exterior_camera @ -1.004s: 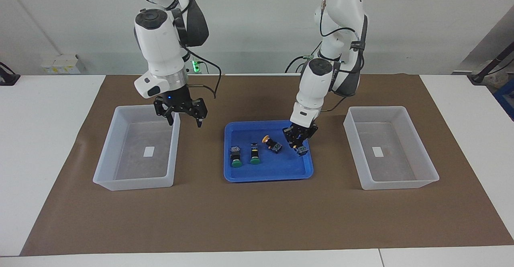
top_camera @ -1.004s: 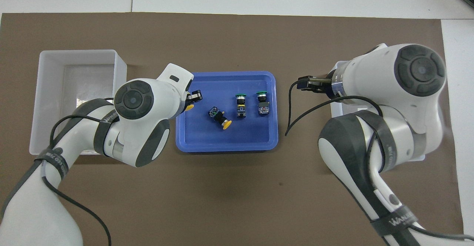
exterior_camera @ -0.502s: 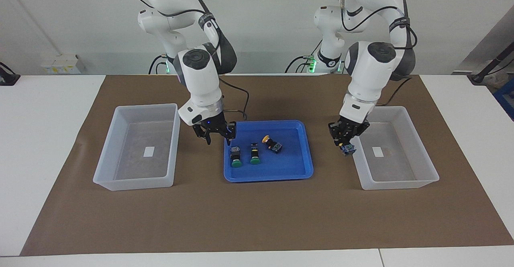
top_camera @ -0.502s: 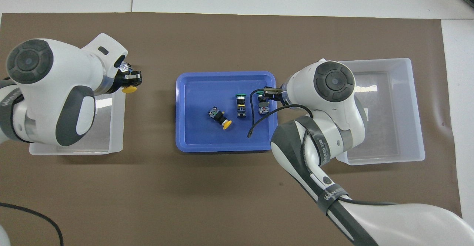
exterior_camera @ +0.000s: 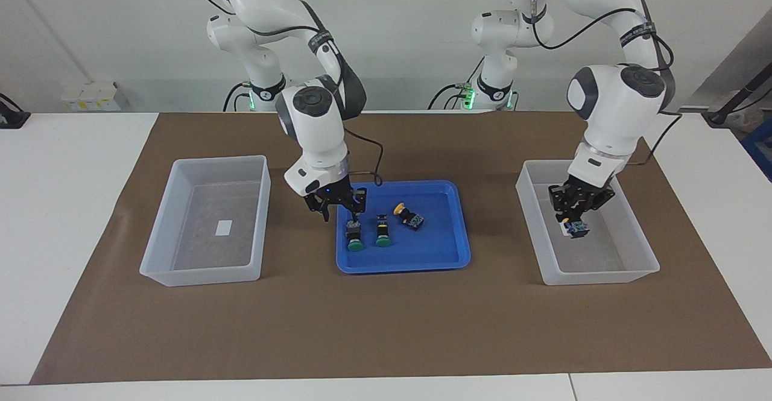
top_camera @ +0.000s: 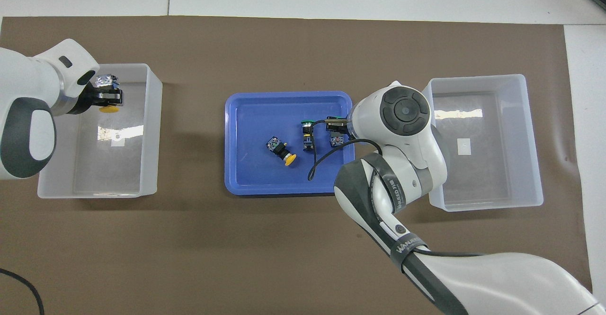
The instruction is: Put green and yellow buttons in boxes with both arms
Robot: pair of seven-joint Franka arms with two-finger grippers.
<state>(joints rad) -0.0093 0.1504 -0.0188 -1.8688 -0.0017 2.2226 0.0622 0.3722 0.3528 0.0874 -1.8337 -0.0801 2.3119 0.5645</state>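
Left tool (exterior_camera: 576, 216) clamped on a yellow button (top_camera: 109, 109) over a box (exterior_camera: 639, 265), right tool (exterior_camera: 341, 208) over a green button (exterior_camera: 354, 234) in the blue tray (exterior_camera: 446, 262), its opening not discernible.

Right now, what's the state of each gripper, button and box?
left gripper: shut on held yellow button, inside the box at left arm's end, not released
right gripper: low over first green button
first green button: lying in blue tray
second green button: lying in tray
loose yellow button: lying in tray
box at right arm's end: no button
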